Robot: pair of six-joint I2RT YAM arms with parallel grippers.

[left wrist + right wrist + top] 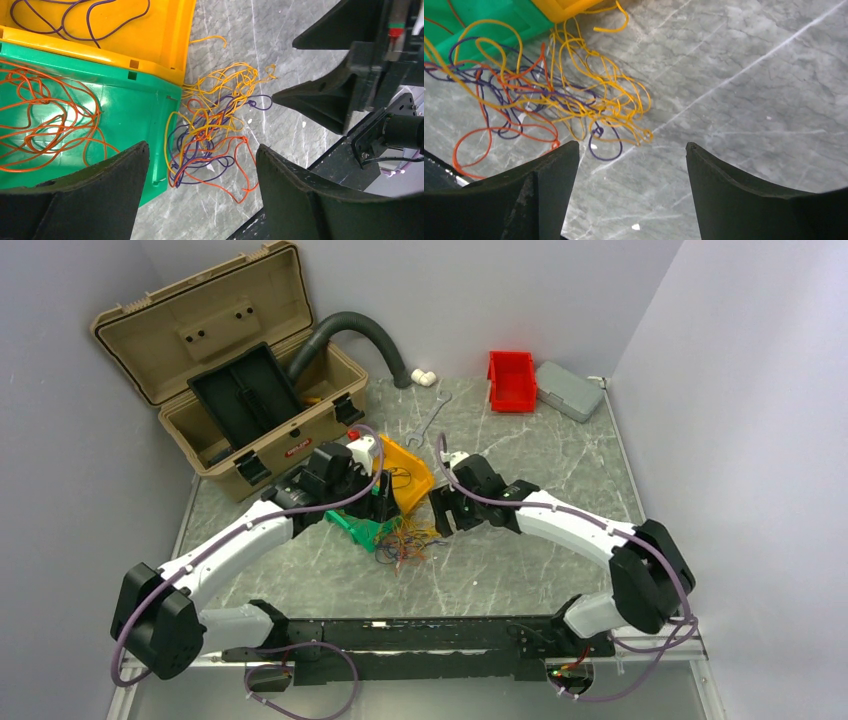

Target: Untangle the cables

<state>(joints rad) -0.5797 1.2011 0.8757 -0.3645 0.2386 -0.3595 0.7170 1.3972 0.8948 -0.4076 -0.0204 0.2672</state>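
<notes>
Two hands hang close over the middle of the counter (560,470), facing each other across the cables (405,540). The left hand (378,492) has its fingers spread wide and grips nothing; in its wrist view the tangle (215,135) shows on the marble between the fingertips. The right hand (445,512) is also spread wide and empty, with part of the tangle and bare counter (749,100) between and beyond its fingers.

The cables are a loose knot of yellow, orange and purple strands lying on the counter against the right edge of a green bin (125,110). A few loops (564,95) cross over that bin's rim. One yellow end curls away at the far side, by the corner of a yellow bin (165,30) that touches the green bin's far edge. More orange wire (45,115) lies coiled inside the green bin, and purple wire (75,20) lies inside the yellow one.

Right of the knot the marble runs open toward the counter's right edge. A wrench (425,425), a red bin (512,380) and a grey case (568,390) lie at the far side. An open toolbox (240,380) and a ribbed hose (350,335) fill the far left corner.
</notes>
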